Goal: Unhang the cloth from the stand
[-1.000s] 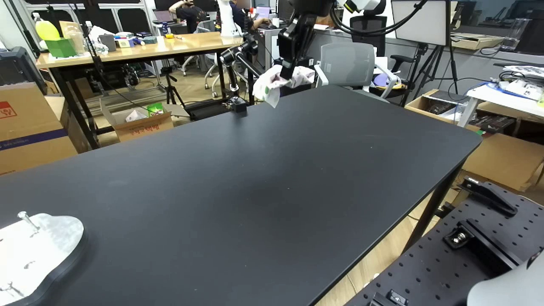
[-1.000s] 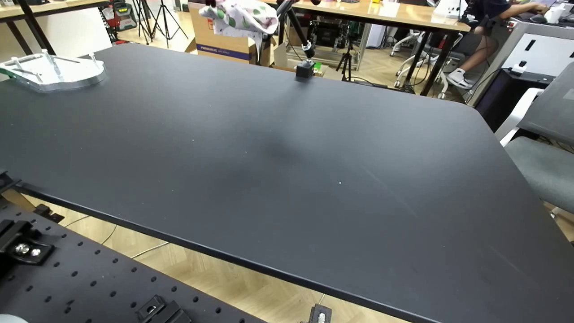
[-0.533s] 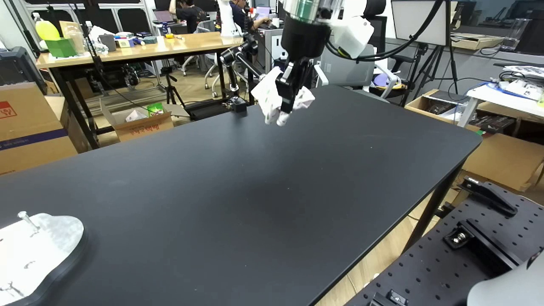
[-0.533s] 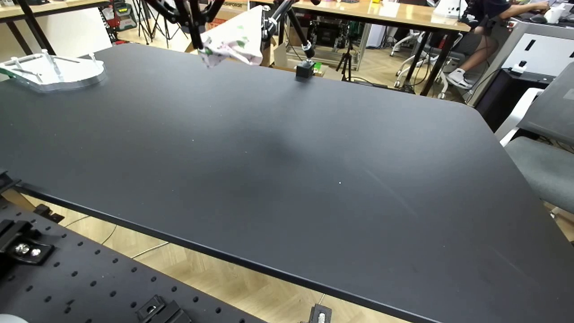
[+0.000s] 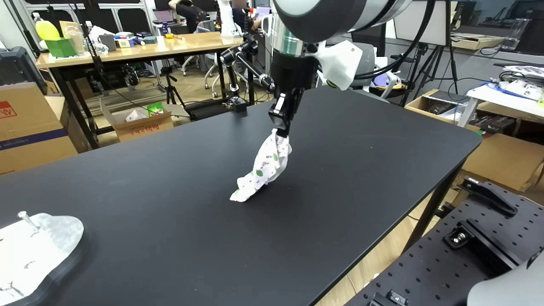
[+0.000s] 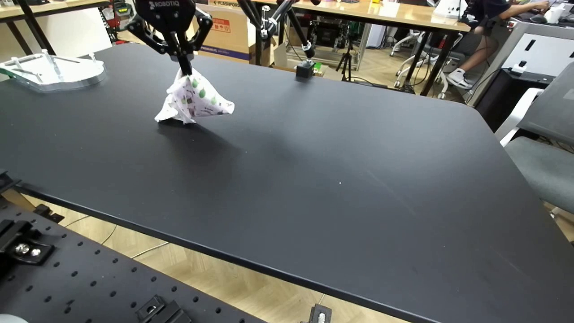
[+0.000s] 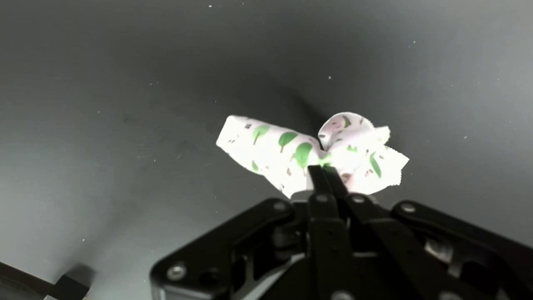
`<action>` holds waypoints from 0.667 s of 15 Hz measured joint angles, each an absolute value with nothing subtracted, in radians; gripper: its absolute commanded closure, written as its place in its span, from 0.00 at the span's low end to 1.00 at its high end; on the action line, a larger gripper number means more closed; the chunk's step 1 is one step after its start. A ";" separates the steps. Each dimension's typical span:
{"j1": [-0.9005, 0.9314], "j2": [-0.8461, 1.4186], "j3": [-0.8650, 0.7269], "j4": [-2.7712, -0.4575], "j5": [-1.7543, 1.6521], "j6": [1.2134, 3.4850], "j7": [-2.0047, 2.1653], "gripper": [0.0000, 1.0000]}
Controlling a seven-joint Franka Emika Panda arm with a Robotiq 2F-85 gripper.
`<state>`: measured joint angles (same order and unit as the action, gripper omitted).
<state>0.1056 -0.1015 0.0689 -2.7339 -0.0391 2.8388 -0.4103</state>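
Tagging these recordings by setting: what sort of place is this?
Likely a robotics lab or workshop: a black perforated mounting plate, a black tripod, and a grey office chair with a white armrest.

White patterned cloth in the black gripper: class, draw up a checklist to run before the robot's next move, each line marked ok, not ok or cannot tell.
1. Black gripper shut on the white patterned cloth: ok.
2. Cloth off the black jointed stand: ok, apart in both exterior views.
3. Cloth spread flat: not ok, bunched below the gripper.
4. Cloth's lower edge touching the black tabletop: cannot tell.
5. White curved-edge board with metal pegs clear of cloth: ok.
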 measured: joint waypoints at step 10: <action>0.005 -0.007 0.041 -2.734 -0.341 3.144 -0.122 0.45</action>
